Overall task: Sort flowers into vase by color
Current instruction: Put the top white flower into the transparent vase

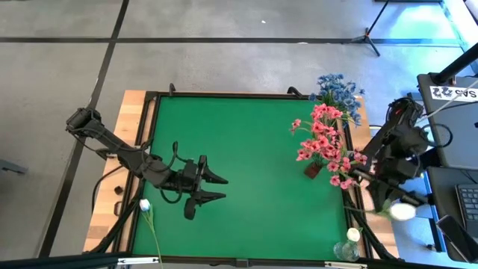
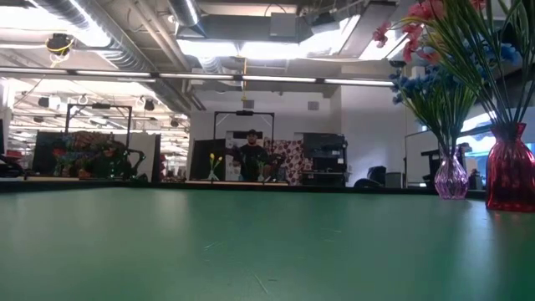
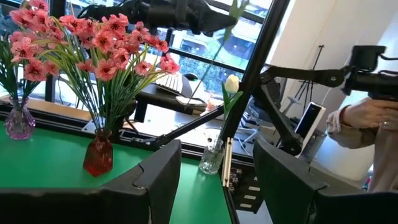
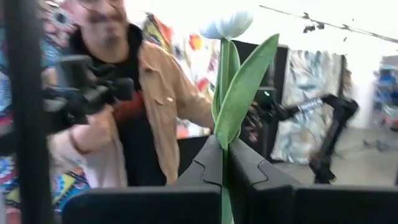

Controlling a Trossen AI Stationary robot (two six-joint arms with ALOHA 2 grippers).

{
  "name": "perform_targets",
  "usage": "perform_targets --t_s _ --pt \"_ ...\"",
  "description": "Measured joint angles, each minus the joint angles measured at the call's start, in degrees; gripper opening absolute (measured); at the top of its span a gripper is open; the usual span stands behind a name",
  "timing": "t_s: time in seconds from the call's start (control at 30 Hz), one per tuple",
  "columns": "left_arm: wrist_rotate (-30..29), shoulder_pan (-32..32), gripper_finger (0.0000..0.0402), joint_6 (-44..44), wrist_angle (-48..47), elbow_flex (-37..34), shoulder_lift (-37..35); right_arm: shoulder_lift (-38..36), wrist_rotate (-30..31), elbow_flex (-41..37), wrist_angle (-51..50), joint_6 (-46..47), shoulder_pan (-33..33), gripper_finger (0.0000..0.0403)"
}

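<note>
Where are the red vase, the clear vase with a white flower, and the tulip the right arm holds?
red vase (image 3: 98,157): left wrist view, on its glass body.
clear vase (image 3: 211,159): left wrist view, on its glass body.
white tulip (image 4: 227,26): right wrist view, on its bloom.

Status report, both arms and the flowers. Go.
Right gripper shut on a white tulip, off the table's right edge. Left gripper open, idle over the mat. Another white tulip lies near it.

1. Pink flowers (image 2: 418,21) run off the low view's top edge.
2. Red vase (image 2: 510,171) is clipped at the right edge.
3. White tulip (image 4: 227,26), bloom blurred, stem bottom hidden between the fingers.
</note>
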Motion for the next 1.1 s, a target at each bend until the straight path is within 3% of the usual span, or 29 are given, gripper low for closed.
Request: perform_targets --t_s 0.17,0.43,0.57,0.83,1.1 --pt "0.0 -0.1 0.0197 -0.3 0.0 0.0 0.0 -5.6 -5.1 -6.3 6.2 2.7 0.0 0.0001" --pt "0.0 0.0 0.0197 -1.4 0.0 0.0 0.0 -9.6 -6.9 -18.7 24.7 10.4 0.0 0.0001" --pt "-0.2 0.0 0.0197 -1.4 -0.1 0.0 0.0 -7.7 -9.2 -22.3 33.1 12.7 0.0 0.0001" --pt "-0.7 0.7 0.0197 -1.4 -0.3 0.0 0.0 0.3 -14.2 -22.7 38.9 14.8 1.7 0.0001" --pt "-0.7 1.1 0.0197 -1.4 -0.4 0.0 0.0 7.2 -12.0 -22.7 40.1 14.4 8.6 0.0001"
